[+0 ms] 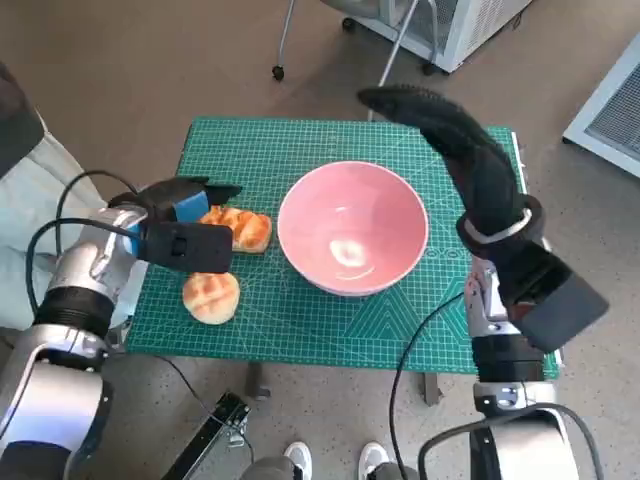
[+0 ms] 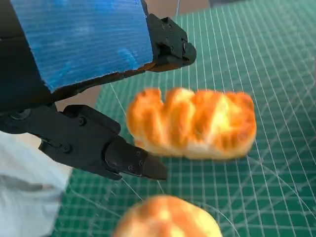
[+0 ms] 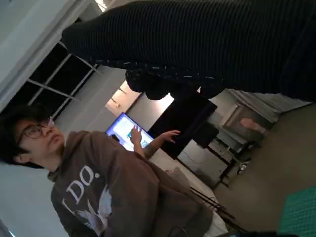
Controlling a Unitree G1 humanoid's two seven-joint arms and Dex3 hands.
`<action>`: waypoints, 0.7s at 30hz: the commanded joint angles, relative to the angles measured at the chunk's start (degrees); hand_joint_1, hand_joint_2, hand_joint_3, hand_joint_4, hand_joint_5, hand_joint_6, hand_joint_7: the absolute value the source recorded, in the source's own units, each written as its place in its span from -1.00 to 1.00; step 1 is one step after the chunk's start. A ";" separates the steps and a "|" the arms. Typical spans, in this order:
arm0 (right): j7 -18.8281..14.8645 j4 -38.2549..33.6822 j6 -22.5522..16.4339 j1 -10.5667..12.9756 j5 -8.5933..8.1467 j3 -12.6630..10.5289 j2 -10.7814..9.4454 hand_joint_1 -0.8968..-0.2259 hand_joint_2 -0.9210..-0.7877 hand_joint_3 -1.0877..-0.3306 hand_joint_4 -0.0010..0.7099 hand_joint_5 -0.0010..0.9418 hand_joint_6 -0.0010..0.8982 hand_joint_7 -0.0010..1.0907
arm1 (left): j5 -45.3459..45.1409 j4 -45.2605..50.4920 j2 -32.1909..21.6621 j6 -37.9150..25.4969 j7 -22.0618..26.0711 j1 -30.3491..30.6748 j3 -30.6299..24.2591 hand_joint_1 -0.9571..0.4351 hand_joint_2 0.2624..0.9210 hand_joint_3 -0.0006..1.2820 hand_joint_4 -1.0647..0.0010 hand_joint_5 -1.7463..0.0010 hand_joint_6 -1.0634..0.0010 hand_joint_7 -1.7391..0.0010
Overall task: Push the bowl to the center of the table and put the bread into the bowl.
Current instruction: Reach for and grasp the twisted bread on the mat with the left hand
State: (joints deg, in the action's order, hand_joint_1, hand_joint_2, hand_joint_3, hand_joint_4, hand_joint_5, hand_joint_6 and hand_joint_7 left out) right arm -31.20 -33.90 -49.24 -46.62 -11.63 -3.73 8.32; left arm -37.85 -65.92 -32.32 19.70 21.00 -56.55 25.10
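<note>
Pink bowl [image 1: 352,228], one, near the frame's middle on the green cutting mat [image 1: 300,330]; empty. Bread, two pieces: ridged loaf [image 1: 238,228] left of the bowl, round bun [image 1: 211,297] below it, toward lower left. Left hand [image 1: 178,228] poised over the loaf's left end, fingers [image 2: 126,159] spread either side of it, nothing pinched; contact not discernible. Right hand [image 1: 452,135] raised at upper right, beyond the bowl's rim, glove extended and touching nothing; finger spacing not discernible. Probable risks: closing off-centre on the loaf's end, so a tilt or slip during the lift; knocking the nearby bun toward the mat's edge; nudging the bowl on release.
</note>
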 commanded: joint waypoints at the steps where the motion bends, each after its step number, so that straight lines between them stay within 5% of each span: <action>1: 0.56 0.30 -0.32 1.50 0.70 0.39 0.27 -0.43 -1.00 -0.33 -0.31 -0.99 -1.00 0.39 | 0.21 -2.70 1.62 0.11 -1.17 -2.24 0.43 -0.05 0.57 -0.99 0.75 0.99 0.48 0.98; 17: 1.54 2.07 -0.57 2.51 0.56 0.00 1.05 -0.34 -1.00 -0.38 -0.33 -0.99 -1.00 0.35 | -0.44 -6.66 5.98 -2.20 -3.67 -3.61 1.55 0.08 0.78 -0.96 0.45 0.94 0.14 0.89; 21: 2.06 2.65 -0.66 2.88 0.94 0.04 1.08 -0.37 -1.00 -0.37 -0.33 -0.99 -1.00 0.34 | -1.25 -6.87 6.86 -2.58 -5.42 -3.63 2.71 0.12 0.91 -0.96 0.17 0.91 -0.06 0.83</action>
State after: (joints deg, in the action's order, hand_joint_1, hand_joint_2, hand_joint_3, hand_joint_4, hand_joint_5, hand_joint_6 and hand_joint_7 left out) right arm -29.72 -31.64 -50.12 -45.44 -11.11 -3.77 8.86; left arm -38.10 -71.91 -26.10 17.57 17.05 -58.96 26.87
